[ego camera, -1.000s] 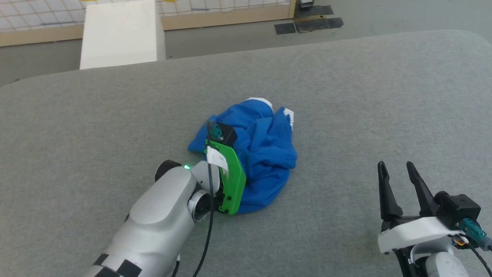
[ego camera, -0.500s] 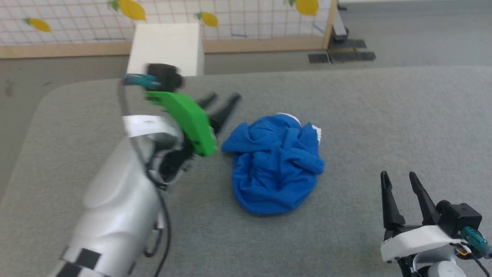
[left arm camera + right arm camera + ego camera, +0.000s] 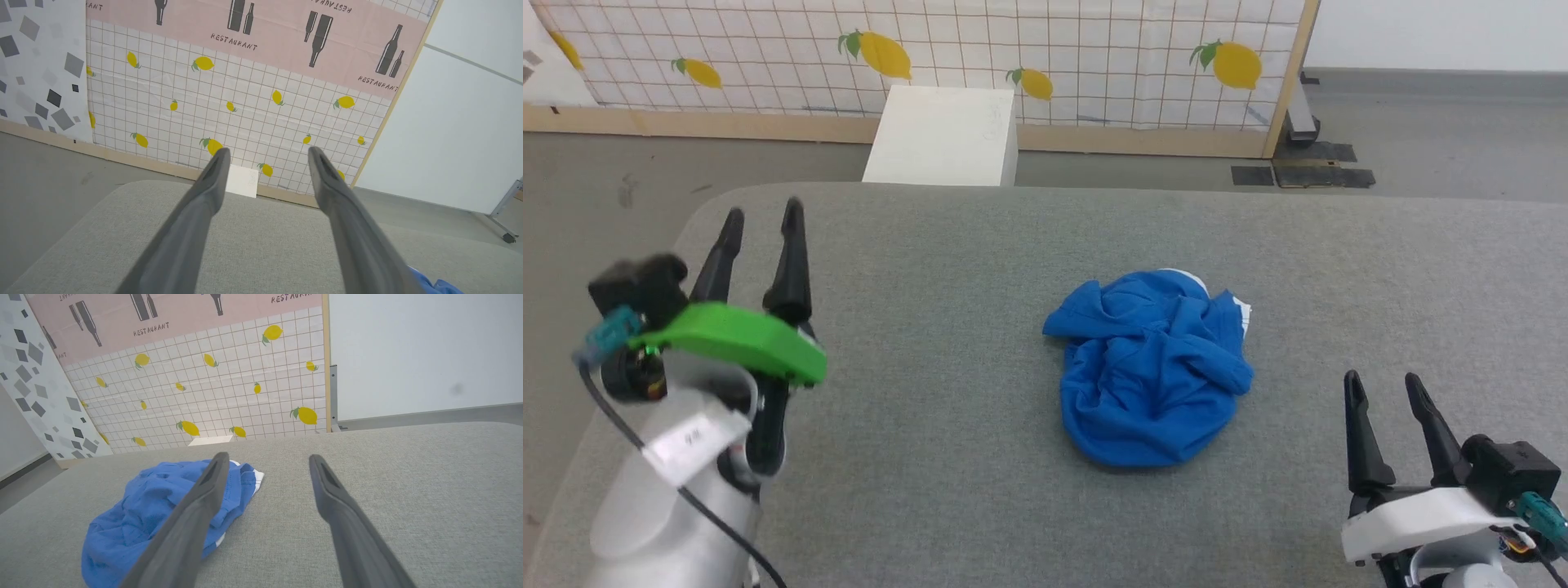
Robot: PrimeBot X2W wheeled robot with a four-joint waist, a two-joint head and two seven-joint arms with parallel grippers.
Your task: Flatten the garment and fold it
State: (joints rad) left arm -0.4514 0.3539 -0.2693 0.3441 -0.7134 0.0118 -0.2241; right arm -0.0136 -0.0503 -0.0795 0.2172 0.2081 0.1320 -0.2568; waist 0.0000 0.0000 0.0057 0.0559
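Loosely crumpled on grey fabric tabletop (image 3: 980,269): royal blue soft-fabric shorts (image 3: 1152,380). Well left of shorts, left gripper (image 3: 761,211), spread and empty; right of shorts, right gripper (image 3: 1382,380) likewise.

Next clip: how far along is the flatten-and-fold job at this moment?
Done: nothing yet; the shorts lie in a crumpled heap on the table. In hand: nothing; the left gripper and the right gripper are both open and empty, each off to its side, clear of the shorts. Left: all of it, spreading the shorts flat, then folding.
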